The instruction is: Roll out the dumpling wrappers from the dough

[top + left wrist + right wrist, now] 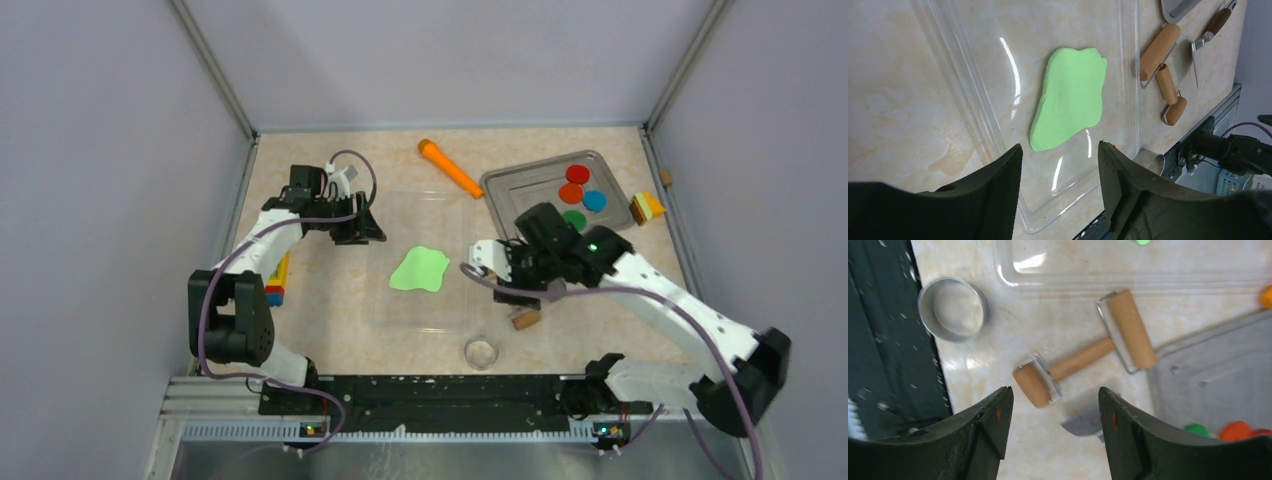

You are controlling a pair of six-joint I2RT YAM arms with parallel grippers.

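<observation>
The dough (418,269) is a thin, irregular light lime-green sheet lying in a clear plastic tray (400,315); it also shows in the left wrist view (1071,97). No lime-green wrappers are in view. My left gripper (365,228) is open and empty, hovering left of the dough (1060,155). My right gripper (505,280) is open and empty (1055,400), above the table right of the clear tray. A wooden double-ended roller (1083,357) lies just beyond its fingertips; it also shows in the left wrist view (1160,52).
A round metal cutter ring (481,352) stands near the front edge. A metal tray (520,185) at back right holds red, orange, blue and dark green discs. An orange tool (449,167) lies behind. A scraper blade (1083,422) lies by the roller.
</observation>
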